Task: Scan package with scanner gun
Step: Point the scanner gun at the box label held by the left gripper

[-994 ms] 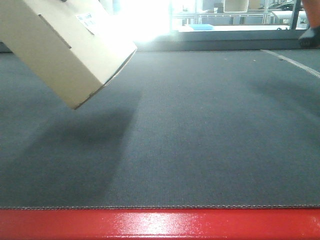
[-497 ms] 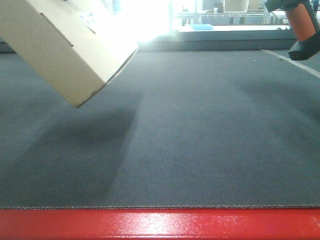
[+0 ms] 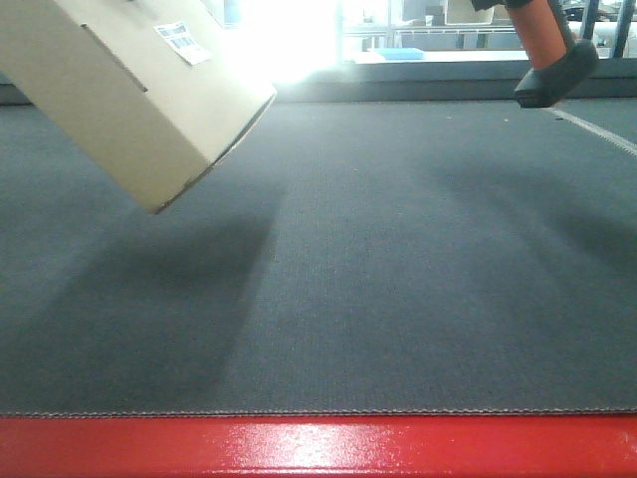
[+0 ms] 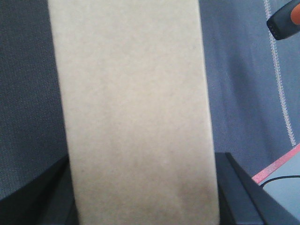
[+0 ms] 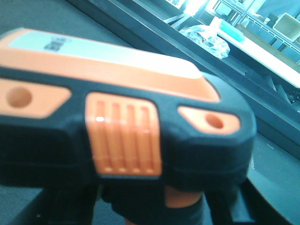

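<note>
Left fingers [image 4: 241, 197] spread wide, clamping the tan box [image 4: 136, 117], which hangs tilted above the grey surface [image 3: 398, 279]; right fingers [image 5: 236, 208] grip the orange-and-black scanner [image 5: 122, 136], held aloft well apart

Dark grey woven mat [image 3: 398, 279], stitched front hem, glossy red table edge [image 3: 318, 448] below, white line [image 3: 597, 124] at far right

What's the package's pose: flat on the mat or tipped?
Tipped. The package hangs corner-down above the grey mat, shadow beneath, not touching it.
</note>
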